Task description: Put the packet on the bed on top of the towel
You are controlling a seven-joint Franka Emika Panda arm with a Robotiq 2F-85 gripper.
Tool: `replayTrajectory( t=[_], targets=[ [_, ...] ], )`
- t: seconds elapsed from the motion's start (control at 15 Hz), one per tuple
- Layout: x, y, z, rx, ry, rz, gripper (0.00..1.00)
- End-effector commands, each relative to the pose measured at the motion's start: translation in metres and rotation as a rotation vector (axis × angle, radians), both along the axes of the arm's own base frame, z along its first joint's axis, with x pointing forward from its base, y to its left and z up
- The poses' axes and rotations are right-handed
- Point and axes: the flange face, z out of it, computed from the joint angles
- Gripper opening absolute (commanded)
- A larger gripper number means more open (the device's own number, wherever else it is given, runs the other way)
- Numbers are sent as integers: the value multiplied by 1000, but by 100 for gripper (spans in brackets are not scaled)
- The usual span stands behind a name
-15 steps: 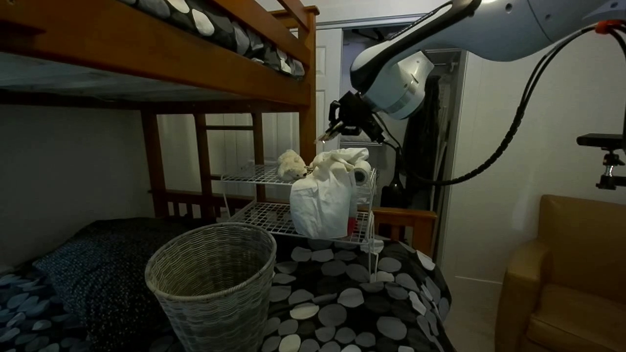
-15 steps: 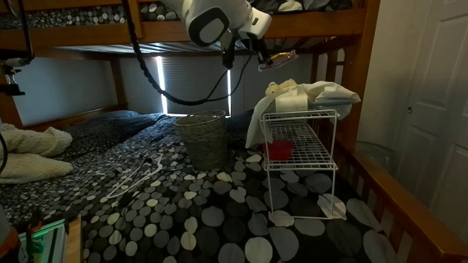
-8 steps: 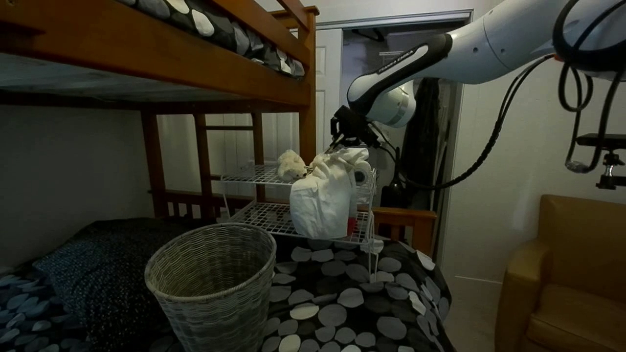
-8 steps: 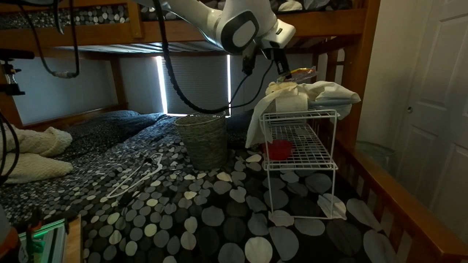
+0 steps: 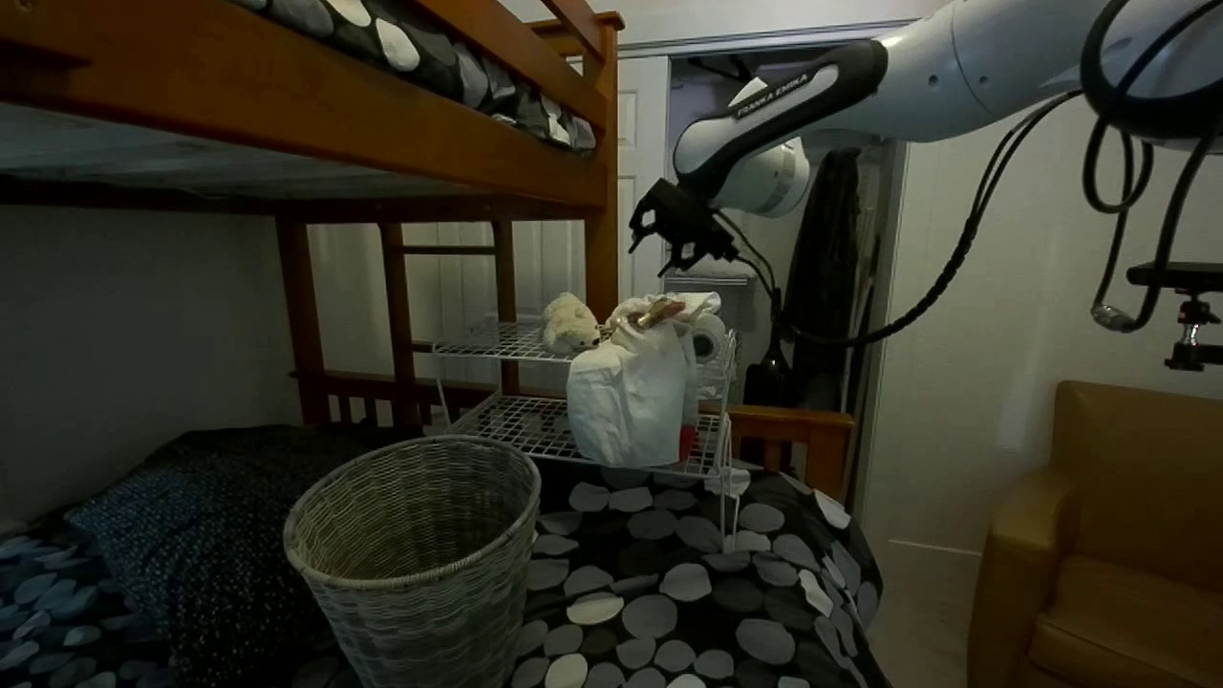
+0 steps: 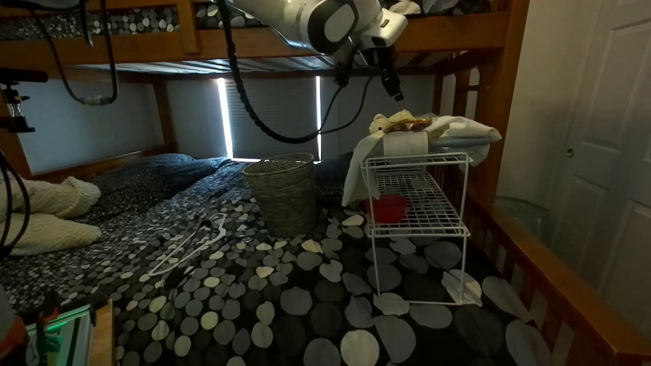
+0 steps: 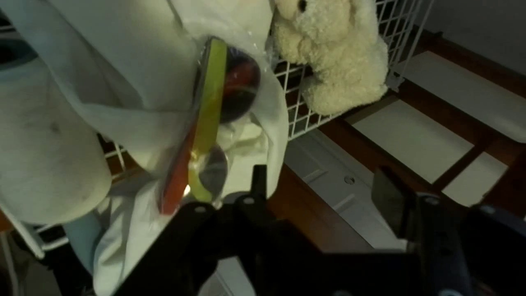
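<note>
packet (image 7: 208, 119), yellow and red under clear wrap, left of centre in wrist view; lies on the white towel (image 5: 626, 406). towel draped over a white wire rack (image 6: 418, 234), right of centre in an exterior view. gripper (image 5: 647, 263) hangs above, spread wide, apart from packet. plush bear (image 7: 343, 65) beside towel, upper right of wrist frame. wicker basket (image 5: 411, 612) lower left in an exterior view.
</note>
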Motion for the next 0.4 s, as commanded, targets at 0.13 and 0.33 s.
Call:
replayTrajectory(
  t=[0.13, 0.33],
  targets=[
    [-82, -23, 34, -222, -53, 140, 100],
    [-72, -17, 43, -227, -75, 164, 100]
  ],
)
